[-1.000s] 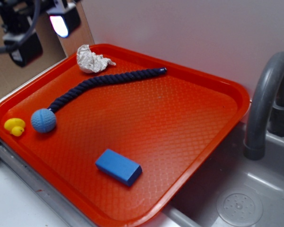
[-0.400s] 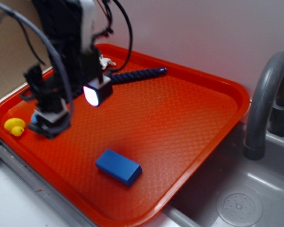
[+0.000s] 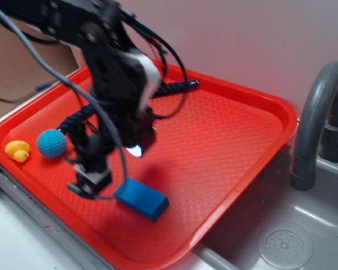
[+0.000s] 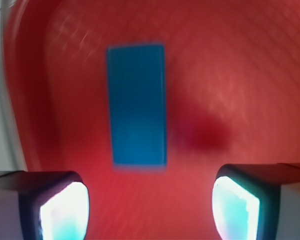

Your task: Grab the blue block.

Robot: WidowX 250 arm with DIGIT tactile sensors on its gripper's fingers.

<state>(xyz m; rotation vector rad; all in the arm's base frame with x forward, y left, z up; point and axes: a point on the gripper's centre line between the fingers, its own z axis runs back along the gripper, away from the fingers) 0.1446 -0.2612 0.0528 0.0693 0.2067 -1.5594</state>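
One red tray [image 3: 242, 146] holds the blue block [image 3: 141, 198].

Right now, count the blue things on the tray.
3: the blue block near the front edge, the blue ball at left, the navy rope toward the back. The arm may hide others.

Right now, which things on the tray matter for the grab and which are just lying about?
For the job:
- block, flat on the tray
- gripper, open, beside the block's end

Lying about:
- ball
- duck
- rope, partly hidden by the arm
- faucet, off the tray
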